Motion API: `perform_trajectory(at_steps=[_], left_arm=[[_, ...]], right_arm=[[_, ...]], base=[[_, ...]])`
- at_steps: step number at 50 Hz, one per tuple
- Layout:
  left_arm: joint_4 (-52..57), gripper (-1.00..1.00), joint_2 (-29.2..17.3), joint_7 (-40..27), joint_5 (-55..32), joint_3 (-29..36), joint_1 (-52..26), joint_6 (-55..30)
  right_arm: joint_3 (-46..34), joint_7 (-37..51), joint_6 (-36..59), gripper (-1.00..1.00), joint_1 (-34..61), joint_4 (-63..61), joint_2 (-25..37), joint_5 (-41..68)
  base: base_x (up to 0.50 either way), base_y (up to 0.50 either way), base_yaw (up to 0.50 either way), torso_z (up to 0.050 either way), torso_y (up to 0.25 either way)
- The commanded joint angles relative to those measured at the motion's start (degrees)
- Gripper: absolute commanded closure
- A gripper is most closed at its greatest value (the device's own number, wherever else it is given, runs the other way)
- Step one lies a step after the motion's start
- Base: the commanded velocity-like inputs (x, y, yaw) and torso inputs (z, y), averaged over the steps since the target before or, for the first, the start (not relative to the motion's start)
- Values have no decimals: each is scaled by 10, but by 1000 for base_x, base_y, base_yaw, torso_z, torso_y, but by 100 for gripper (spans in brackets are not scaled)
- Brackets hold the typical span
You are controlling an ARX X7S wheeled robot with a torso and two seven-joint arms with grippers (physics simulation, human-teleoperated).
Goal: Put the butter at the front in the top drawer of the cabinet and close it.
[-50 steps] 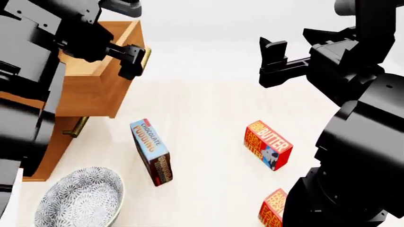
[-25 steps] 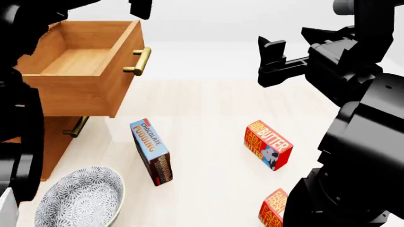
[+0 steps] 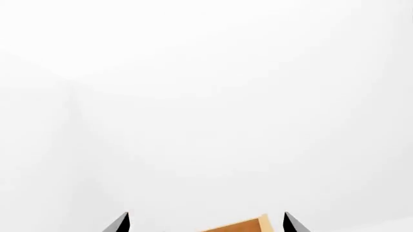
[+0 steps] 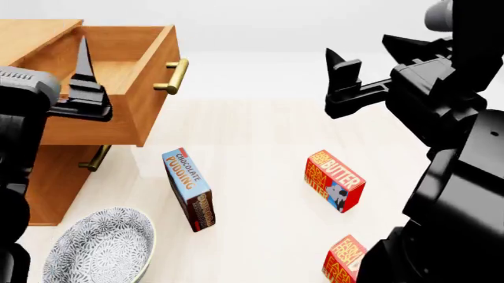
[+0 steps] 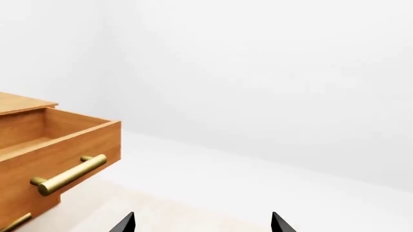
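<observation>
Head view shows the top drawer (image 4: pixel 118 88) of the cabinet (image 4: pixel 47 171) pulled out and empty, its brass handle (image 4: pixel 174 75) facing the floor space. Two butter cartons lie there — one (image 4: pixel 334 180) mid-floor, the other (image 4: pixel 343 257) closer to the robot and half hidden by the right arm; I judge this closer one to be the butter at the front. It lies below and toward the robot from the right gripper (image 4: pixel 346 82), which hangs high with its tips spread and nothing between them. The right arm is clearly nearer. Its long axis seems to run diagonally, though too little shows. The left gripper (image 3: pixel 205 223) — fingers apart too — is raised beside the drawer, holding nothing.
</observation>
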Motion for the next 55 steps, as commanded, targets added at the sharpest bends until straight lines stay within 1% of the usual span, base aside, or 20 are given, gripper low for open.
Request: perform_trajectory(at_steps=[1, 3, 5, 7, 11, 15, 18, 20, 23, 26, 30, 36, 41, 46, 55], left_arm=[[23, -100, 50, 2, -10, -89, 263, 261], [16, -100, 69, 17, -36, -101, 302, 304], [-3, -100, 83, 25, -31, -101, 334, 351], [-19, -100, 91, 29, -26, -104, 352, 380], [-28, -100, 92, 27, -11, -111, 366, 408], [-29, -100, 91, 25, -10, -118, 371, 415], [-30, -100, 89, 24, -6, -120, 373, 421], [-32, -100, 90, 22, -4, -120, 374, 426], [-35, -100, 92, 19, -2, -119, 373, 431], [-39, -100, 93, 19, 0, -115, 372, 435], [-43, -100, 93, 21, -2, -110, 372, 440], [-45, -100, 95, 17, 2, -108, 375, 438], [-41, -100, 92, 13, 6, -103, 375, 422], [-62, -100, 89, 11, -3, -102, 358, 407], [-89, -100, 85, 9, -13, -97, 334, 399]], right_arm=[[-17, -22, 5, -100, -8, -24, 3, -40], [-18, -29, 3, -100, -6, -24, 2, -50], [-19, -35, 3, -100, -6, -25, 1, -57], [-28, -44, 4, -100, -6, -21, 10, -71], [-50, -157, 7, -100, -8, 2, 46, -156], [-59, -310, 7, -100, -30, 9, 95, -252], [-52, -313, 8, -100, -66, -12, 152, -211], [-33, -313, 9, -100, -87, -23, 190, -173], [-8, -313, 9, -100, -108, -31, 232, -115], [-12, -313, 9, -100, -127, -10, 277, -80], [-39, -313, 9, -100, -124, 35, 311, -50], [-101, -304, 2, -100, -87, 113, 321, -39], [-98, -254, -61, -100, -85, 193, 296, -14], [-86, -206, -125, -100, -89, 262, 266, 11], [-66, -151, -198, -100, -94, 341, 231, 47]], base=[[0, 0, 0, 0, 0], [0, 0, 0, 0, 0], [0, 0, 0, 0, 0], [0, 0, 0, 0, 0], [0, 0, 0, 0, 0], [0, 0, 0, 0, 0], [0, 0, 0, 0, 0], [0, 0, 0, 0, 0], [0, 0, 0, 0, 0], [0, 0, 0, 0, 0], [0, 0, 0, 0, 0], [0, 0, 0, 0, 0], [0, 0, 0, 0, 0], [0, 0, 0, 0, 0], [0, 0, 0, 0, 0]])
